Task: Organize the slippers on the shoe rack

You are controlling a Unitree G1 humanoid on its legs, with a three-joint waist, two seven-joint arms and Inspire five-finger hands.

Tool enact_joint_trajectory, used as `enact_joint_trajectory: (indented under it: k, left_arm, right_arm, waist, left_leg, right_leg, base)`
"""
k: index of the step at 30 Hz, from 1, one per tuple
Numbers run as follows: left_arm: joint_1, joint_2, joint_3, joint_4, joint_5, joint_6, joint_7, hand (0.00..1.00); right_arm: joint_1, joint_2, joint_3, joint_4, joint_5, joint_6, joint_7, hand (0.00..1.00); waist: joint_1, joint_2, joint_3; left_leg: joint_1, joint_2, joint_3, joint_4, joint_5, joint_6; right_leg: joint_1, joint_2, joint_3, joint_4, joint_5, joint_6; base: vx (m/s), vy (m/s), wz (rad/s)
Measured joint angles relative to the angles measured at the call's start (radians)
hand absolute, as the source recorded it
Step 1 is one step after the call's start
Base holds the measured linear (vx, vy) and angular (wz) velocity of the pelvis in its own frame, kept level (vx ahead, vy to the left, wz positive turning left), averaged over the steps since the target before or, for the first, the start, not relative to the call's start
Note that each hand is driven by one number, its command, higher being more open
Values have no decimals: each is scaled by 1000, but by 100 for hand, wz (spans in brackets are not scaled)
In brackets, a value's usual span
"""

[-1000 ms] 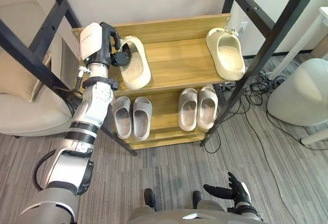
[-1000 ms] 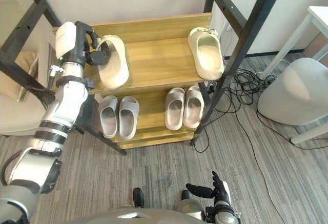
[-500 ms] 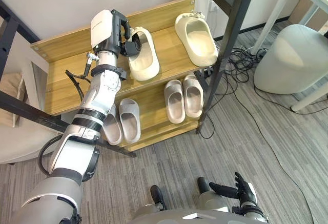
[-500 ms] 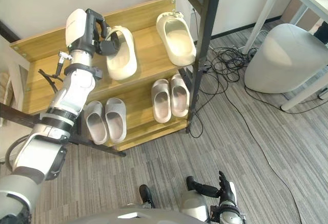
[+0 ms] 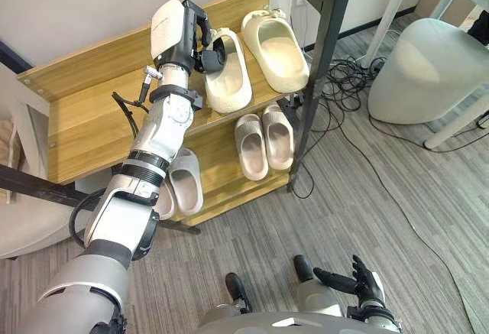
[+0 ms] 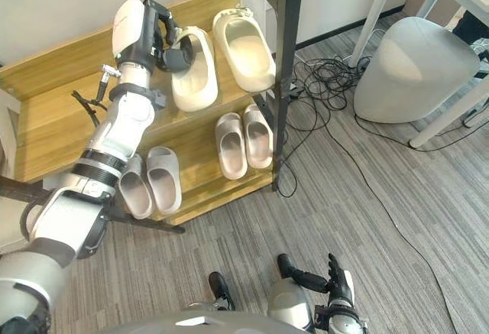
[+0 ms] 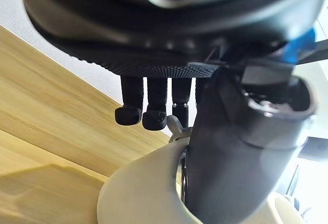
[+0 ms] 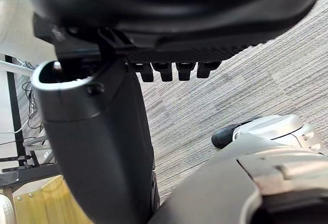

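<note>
The left hand (image 5: 195, 36) pinches the cream slipper (image 5: 229, 82) by its rim, thumb seemingly inside, on the shoe rack (image 5: 80, 116) top shelf just beside its mate (image 5: 276, 40). It is probably light, springy foam, so the thick rim grips best. The right hand (image 5: 357, 282) hangs relaxed.

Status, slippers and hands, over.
Left robot hand shut on cream slipper, top shelf, beside its mate. Right robot hand open, low. Black post near mate.
</note>
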Motion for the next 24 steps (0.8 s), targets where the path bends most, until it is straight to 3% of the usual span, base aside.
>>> enact_joint_trajectory:
  k: [15, 24]
  left_arm:
    - [-17, -60, 62, -7, -18, 17, 64, 100]
    - [132, -105, 62, -152, -78, -13, 67, 100]
  right_arm:
    - [-1, 2, 8, -4, 3, -25, -7, 100]
    - [-3, -19, 52, 1, 0, -24, -8, 100]
  waist:
    - [2, -8, 20]
    - [37, -7, 21]
  left_leg:
    - [-14, -1, -12, 0, 3, 4]
    - [7, 0, -42, -1, 8, 8]
  right_leg:
    - [-3, 0, -11, 0, 1, 1]
    - [29, 0, -45, 1, -5, -8]
  base:
    - [2, 4, 2]
    - [-22, 6, 9]
